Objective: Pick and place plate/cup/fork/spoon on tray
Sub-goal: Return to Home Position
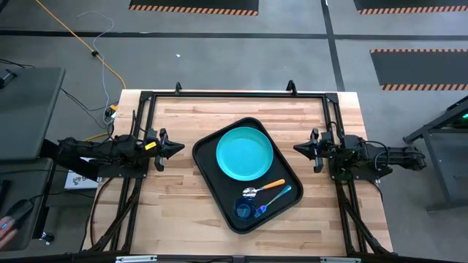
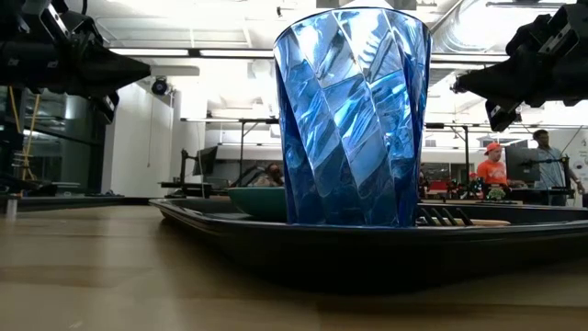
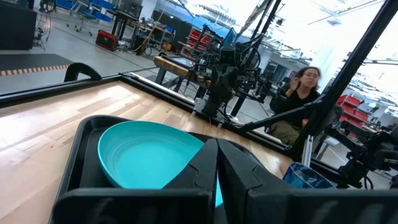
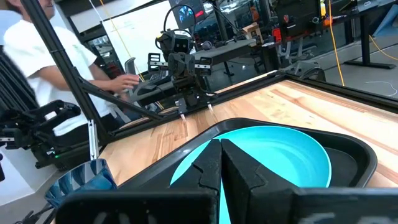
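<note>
The black tray [image 1: 212,183] lies slantwise at the table's middle. On it rest the turquoise plate [image 1: 244,153] at its far end, the orange-handled spoon [image 1: 265,188], the blue fork [image 1: 276,198] and the translucent blue cup [image 1: 243,210] upright at its near end. The cup fills the low view [image 2: 354,115]. My left gripper [image 1: 178,149] is shut and empty above the table, left of the tray. My right gripper [image 1: 298,148] is shut and empty, right of the tray. The plate shows in both wrist views [image 3: 146,155] [image 4: 280,152].
A black frame [image 1: 234,95] runs along the table's far edge and sides. Bare wood lies left and right of the tray. People show in the room beyond the table [image 3: 298,93] [image 4: 43,56].
</note>
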